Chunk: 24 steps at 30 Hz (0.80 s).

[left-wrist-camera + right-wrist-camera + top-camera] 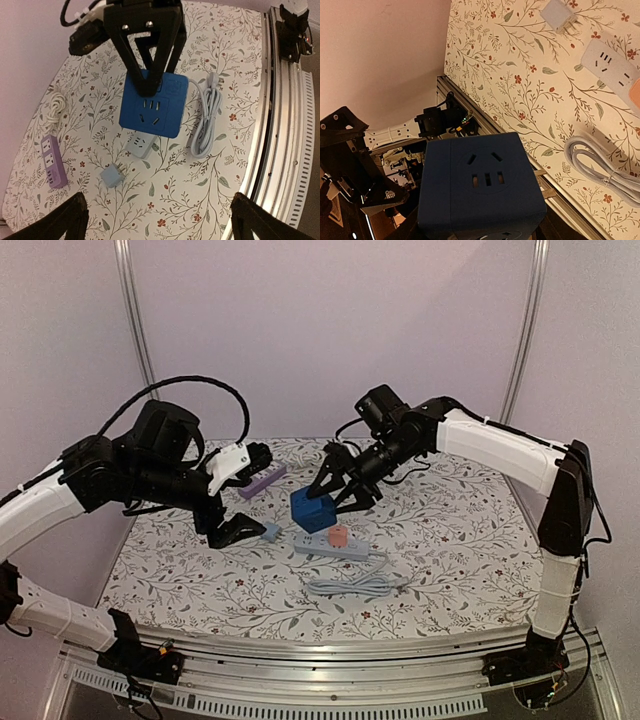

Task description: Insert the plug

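Note:
My right gripper [337,496] is shut on a blue cube socket [312,510] and holds it over the left end of a white power strip [333,546]. In the right wrist view the cube [480,190] fills the lower middle and hides the fingers. In the left wrist view a black finger [145,50] lies across the cube [152,107]. A small blue-grey plug [114,175] lies loose on the table, prongs up-right; it also shows in the top view [270,531]. My left gripper [160,220] is wide open and empty above the table, the plug ahead of it.
An orange plug [338,535] sits in the white strip. A coiled grey cable [350,587] lies in front of it. A purple power strip [262,481] lies at the back left, with a white cord coil [55,107] near it. The table's metal front rail [280,125] runs nearby.

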Motion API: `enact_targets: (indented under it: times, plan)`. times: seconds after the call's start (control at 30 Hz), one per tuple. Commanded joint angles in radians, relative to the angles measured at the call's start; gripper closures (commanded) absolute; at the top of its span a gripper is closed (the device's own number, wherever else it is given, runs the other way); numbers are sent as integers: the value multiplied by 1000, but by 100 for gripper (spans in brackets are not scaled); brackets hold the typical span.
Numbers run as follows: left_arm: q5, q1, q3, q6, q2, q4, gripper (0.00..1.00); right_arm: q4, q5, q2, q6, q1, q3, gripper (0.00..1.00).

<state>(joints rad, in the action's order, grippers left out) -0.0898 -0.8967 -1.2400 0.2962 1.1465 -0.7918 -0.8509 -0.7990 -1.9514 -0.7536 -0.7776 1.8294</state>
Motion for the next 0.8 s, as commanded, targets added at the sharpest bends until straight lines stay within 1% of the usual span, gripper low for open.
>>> enact_targets:
  times: [0.0,0.17,0.53,0.67,0.77]
  plan:
    - [-16,-23,-40,72,50,-22,0,-19,-35,-34,-33,-21,62,100]
    - [-9,-34,-54,128,109,17,1,-32,-45,-48,-44,-36,90,100]
    - [-10,-50,-132,129,272,59,1,-36,-39,-65,-66,-67,104,100]
    - [-28,-52,-148,144,314,56,2,-34,-43,-64,-57,-77,111,100]
    - [-36,-53,-158,155,331,51,7,-47,-45,-63,-40,-82,120,100]
